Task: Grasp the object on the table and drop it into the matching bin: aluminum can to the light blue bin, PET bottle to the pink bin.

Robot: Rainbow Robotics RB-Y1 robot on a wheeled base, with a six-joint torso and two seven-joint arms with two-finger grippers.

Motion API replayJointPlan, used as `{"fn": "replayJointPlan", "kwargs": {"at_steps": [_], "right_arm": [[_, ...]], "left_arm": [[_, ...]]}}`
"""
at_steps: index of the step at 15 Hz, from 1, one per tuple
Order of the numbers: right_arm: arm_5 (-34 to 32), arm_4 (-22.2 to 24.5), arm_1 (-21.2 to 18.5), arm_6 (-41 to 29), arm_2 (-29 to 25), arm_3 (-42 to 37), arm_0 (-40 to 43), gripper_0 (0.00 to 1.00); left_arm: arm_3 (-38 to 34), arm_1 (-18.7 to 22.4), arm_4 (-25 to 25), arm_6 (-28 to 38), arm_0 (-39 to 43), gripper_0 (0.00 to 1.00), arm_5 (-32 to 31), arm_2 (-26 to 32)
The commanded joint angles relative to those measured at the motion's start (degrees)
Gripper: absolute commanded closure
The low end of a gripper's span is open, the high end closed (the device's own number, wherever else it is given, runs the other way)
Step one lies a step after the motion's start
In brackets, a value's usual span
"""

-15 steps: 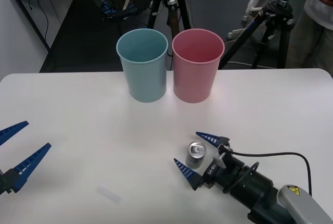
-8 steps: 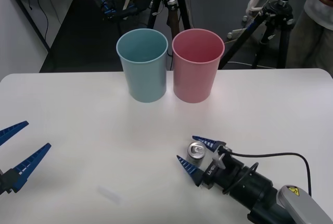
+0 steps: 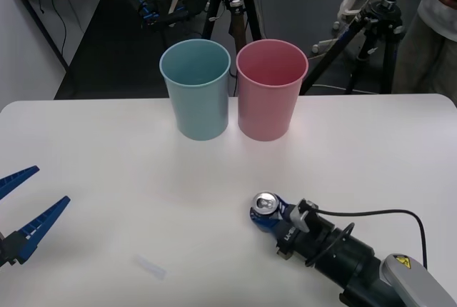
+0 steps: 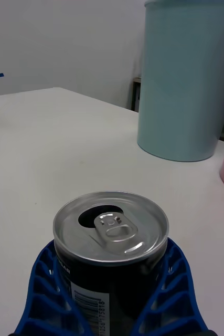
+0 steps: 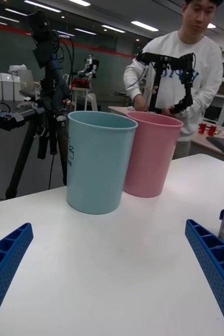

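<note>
Aluminum can (image 3: 265, 208) stands upright on the white worktop (image 3: 371, 150), near the robot and well apart from both bins, with the right pincer (image 3: 270, 215) clamped around its body; in the right wrist view the blue ribbed fingers (image 4: 43, 289) hug both flanks just below the shiny pull-tab lid. The left pincer (image 3: 21, 210) waits at the near left edge of the worktop with its fingers spread apart, holding nothing.

With the grip apparently made, the step in hand looks like the lift. Doing it well probably means rising straight up first, so the can's base clears the surface without dragging or tipping, and keeping the can vertical. The carry should then aim for the light blue bin (image 3: 196, 89), which stands touching or nearly touching the pink bin (image 3: 270, 89) on its right. Release should come only once the can is centred above the blue rim, high enough to clear it.
</note>
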Motion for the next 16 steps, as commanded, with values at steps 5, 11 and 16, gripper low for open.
{"fn": "replayJointPlan", "kwargs": {"at_steps": [5,11,16], "right_arm": [[-1.78,-4.59,-3.34,-1.26,-0.45,-6.89,1.41,1.0],[-1.34,-9.07,-8.79,-7.32,-5.1,-18.93,3.88,1.0],[-0.2,-6.35,-9.05,-19.54,-12.57,-27.9,5.55,1.0]], "left_arm": [[0.0,0.0,0.0,0.0,0.0,0.0,0.0,0.0],[0.0,0.0,0.0,0.0,0.0,0.0,0.0,0.0],[0.0,0.0,0.0,0.0,0.0,0.0,0.0,0.0]]}}
